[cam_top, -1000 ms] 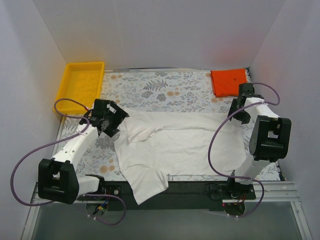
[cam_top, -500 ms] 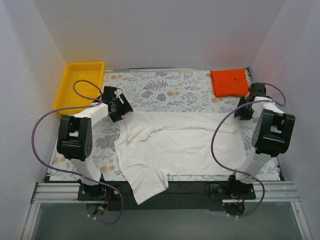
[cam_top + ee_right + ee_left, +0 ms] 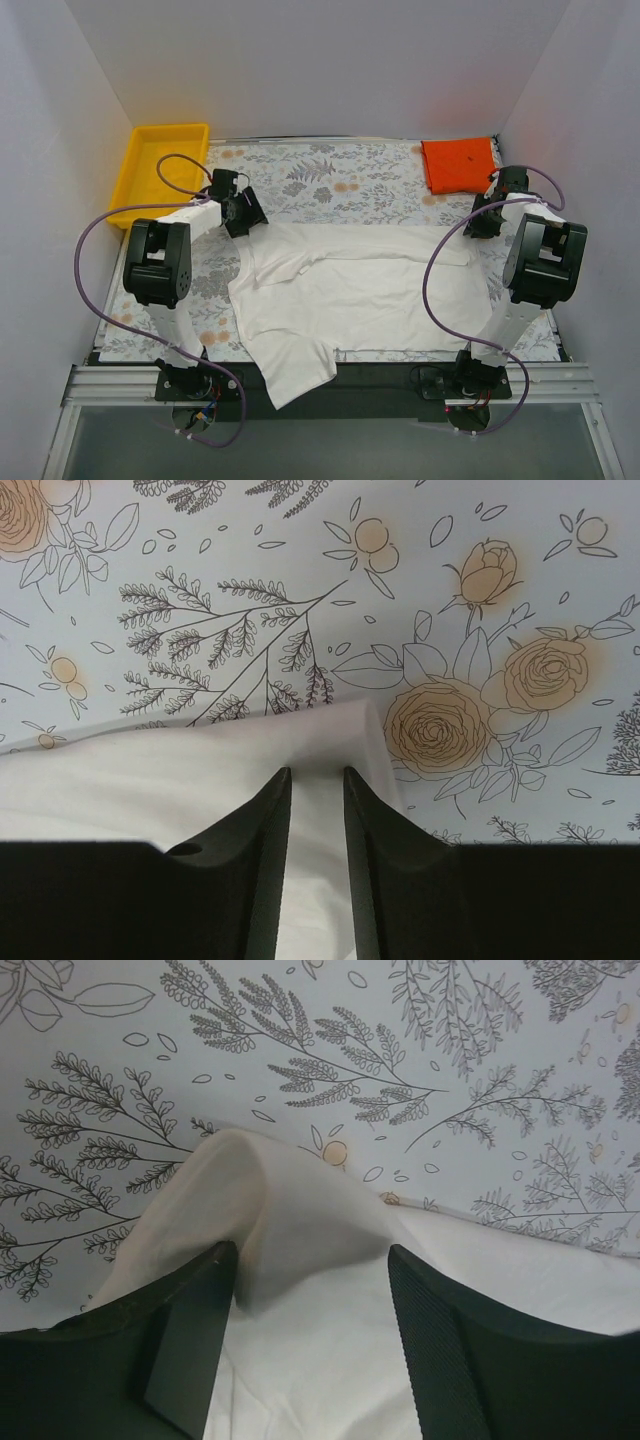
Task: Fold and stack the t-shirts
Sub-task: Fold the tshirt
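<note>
The white t-shirt (image 3: 350, 290) lies spread on the floral table, plain side up, its lower left part hanging over the near edge. No black print shows. My left gripper (image 3: 243, 212) is at its far left corner, open, jaws wide apart astride a raised hump of white cloth (image 3: 290, 1200). My left gripper's tips (image 3: 310, 1255) rest on the cloth. My right gripper (image 3: 483, 218) is at the far right corner. In the right wrist view it (image 3: 316, 772) stands nearly closed, astride the shirt's edge (image 3: 150, 780). The orange-red shirt (image 3: 458, 165) lies folded at the back right.
A yellow tray (image 3: 168, 128) stands at the back left corner. The floral table cover (image 3: 330, 175) shows bare behind the white shirt. White walls enclose the table on three sides. Purple cables loop beside both arms.
The left arm has swung, and its gripper has shifted slightly toward the far side. The white shirt's outline is almost the same.
</note>
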Robot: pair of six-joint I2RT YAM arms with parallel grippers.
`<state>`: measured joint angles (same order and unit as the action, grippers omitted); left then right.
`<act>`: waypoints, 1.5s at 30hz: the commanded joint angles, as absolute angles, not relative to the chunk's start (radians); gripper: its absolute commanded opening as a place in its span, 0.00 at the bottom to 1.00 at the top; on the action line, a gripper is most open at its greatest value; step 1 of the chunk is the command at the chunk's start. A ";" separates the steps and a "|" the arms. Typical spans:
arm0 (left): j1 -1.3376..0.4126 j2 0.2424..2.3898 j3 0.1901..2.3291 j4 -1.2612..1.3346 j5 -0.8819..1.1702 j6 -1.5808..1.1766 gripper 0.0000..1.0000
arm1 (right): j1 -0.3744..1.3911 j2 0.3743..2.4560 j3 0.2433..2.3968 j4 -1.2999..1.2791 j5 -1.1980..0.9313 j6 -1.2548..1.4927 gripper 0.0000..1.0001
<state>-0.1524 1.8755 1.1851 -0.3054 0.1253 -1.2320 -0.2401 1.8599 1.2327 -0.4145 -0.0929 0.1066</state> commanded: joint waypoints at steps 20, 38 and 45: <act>-0.074 1.985 1.232 -0.314 -0.037 -1.132 0.00 | -0.276 1.957 1.315 -0.393 -0.005 0.060 0.20; -0.071 2.011 1.308 -0.321 0.068 -1.077 0.00 | -0.273 1.968 1.425 -0.407 -0.196 0.031 0.37; -0.071 2.019 1.312 -0.321 0.061 -1.078 0.00 | -0.268 2.008 1.427 -0.405 -0.229 0.023 0.34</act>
